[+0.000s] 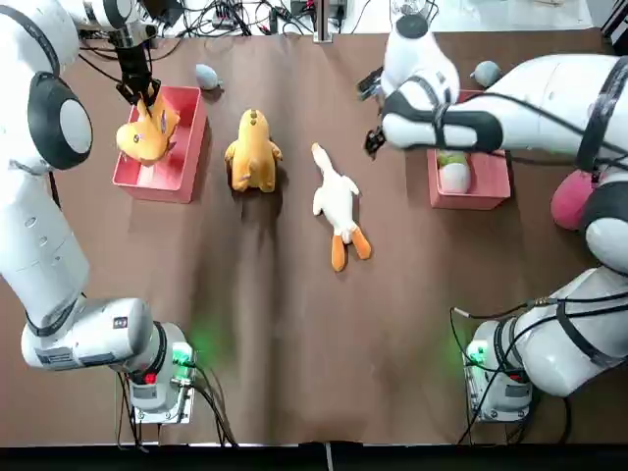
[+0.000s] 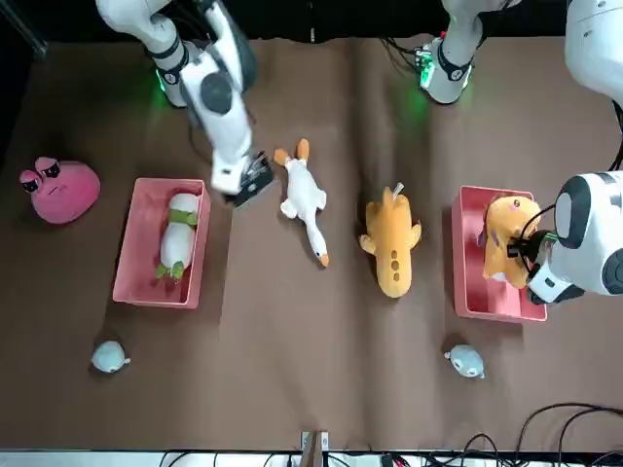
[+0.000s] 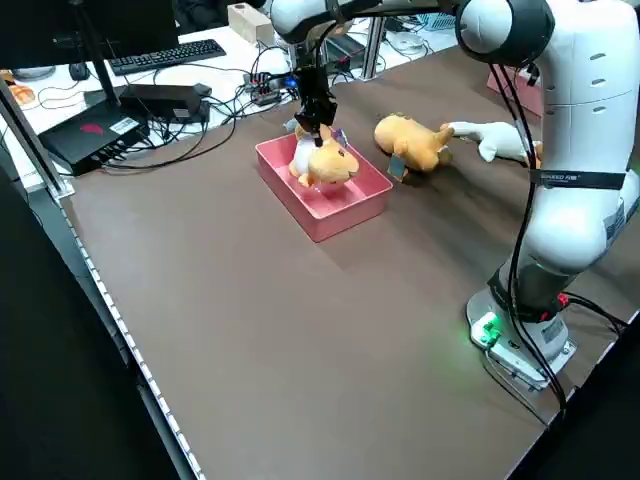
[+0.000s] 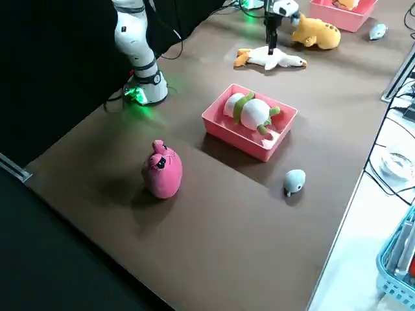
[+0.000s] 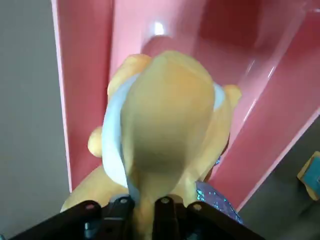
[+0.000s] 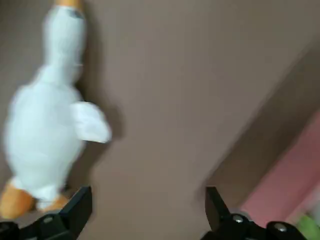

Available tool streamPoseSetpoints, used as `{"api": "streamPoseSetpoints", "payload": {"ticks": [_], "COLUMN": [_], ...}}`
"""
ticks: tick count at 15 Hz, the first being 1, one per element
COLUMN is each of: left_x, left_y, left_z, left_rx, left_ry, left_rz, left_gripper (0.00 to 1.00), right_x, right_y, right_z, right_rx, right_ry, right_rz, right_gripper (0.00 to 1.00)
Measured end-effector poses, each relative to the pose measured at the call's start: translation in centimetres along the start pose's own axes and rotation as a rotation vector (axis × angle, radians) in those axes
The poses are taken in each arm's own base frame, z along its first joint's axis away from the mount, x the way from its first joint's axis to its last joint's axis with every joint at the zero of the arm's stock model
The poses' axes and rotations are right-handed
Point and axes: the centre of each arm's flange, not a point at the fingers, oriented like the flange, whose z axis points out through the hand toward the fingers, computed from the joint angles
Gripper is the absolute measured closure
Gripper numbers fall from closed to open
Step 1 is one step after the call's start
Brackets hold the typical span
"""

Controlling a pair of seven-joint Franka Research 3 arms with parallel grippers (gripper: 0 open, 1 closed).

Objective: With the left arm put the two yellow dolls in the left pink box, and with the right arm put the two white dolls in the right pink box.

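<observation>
My left gripper (image 1: 143, 95) is shut on a yellow doll (image 1: 147, 133) and holds it inside the left pink box (image 1: 186, 167); the left wrist view shows the fingers (image 5: 120, 207) pinching the doll (image 5: 165, 115). The second yellow doll (image 1: 253, 152) lies on the table beside that box. A white duck doll (image 1: 337, 201) lies mid-table. My right gripper (image 2: 250, 184) hovers open between the duck (image 6: 45, 135) and the right pink box (image 1: 496, 186). In that box lies a white doll with green bands (image 2: 178, 233).
A pink round plush (image 2: 60, 187) sits outside the right box at the robot's far right. Two small grey plush toys (image 2: 110, 357) (image 2: 466, 361) lie at the far edge, one behind each box. Cables run along the far edge.
</observation>
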Motion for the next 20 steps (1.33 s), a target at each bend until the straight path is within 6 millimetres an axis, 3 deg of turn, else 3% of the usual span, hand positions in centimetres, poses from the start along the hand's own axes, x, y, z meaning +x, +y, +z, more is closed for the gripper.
{"api": "streamPoseSetpoints", "payload": {"ticks": [1, 2, 6, 9, 13, 14, 16, 20], "left_x": [0.3, 0.5, 1.8, 2.3, 2.2, 2.0, 1.0, -2.4], "left_y": [0.0, 0.1, 0.3, 0.4, 0.1, 0.2, 0.5, 4.0], "left_z": [-0.1, 0.0, 1.1, 1.3, -0.1, -0.9, -3.2, -7.7], "left_rx": [-0.003, -0.004, -0.009, -0.012, -0.016, -0.017, -0.020, -0.016], "left_ry": [0.018, 0.027, 0.062, 0.082, 0.109, 0.123, 0.161, 0.198], "left_rz": [-0.006, -0.007, -0.005, -0.004, -0.010, -0.009, -0.002, -0.041], "left_gripper": [0.88, 0.88, 0.84, 0.61, 0.22, 0.14, 0.12, 0.12], "right_x": [0.4, 0.6, 0.8, 0.7, 0.6, 0.7, 0.7, 0.5], "right_y": [-4.2, -6.0, -10.4, -12.7, -14.0, -14.0, -13.9, -14.7], "right_z": [0.9, 1.8, 6.7, 9.2, 11.4, 11.5, 11.7, 11.6], "right_rx": [0.009, 0.014, 0.020, 0.030, 0.038, 0.039, 0.039, 0.044], "right_ry": [0.058, 0.082, 0.084, 0.100, 0.112, 0.113, 0.110, 0.110], "right_rz": [-0.071, -0.101, -0.163, -0.141, -0.115, -0.103, -0.068, -0.017], "right_gripper": [0.00, 0.00, 0.00, 0.00, 0.01, 0.07, 0.28, 0.64]}}
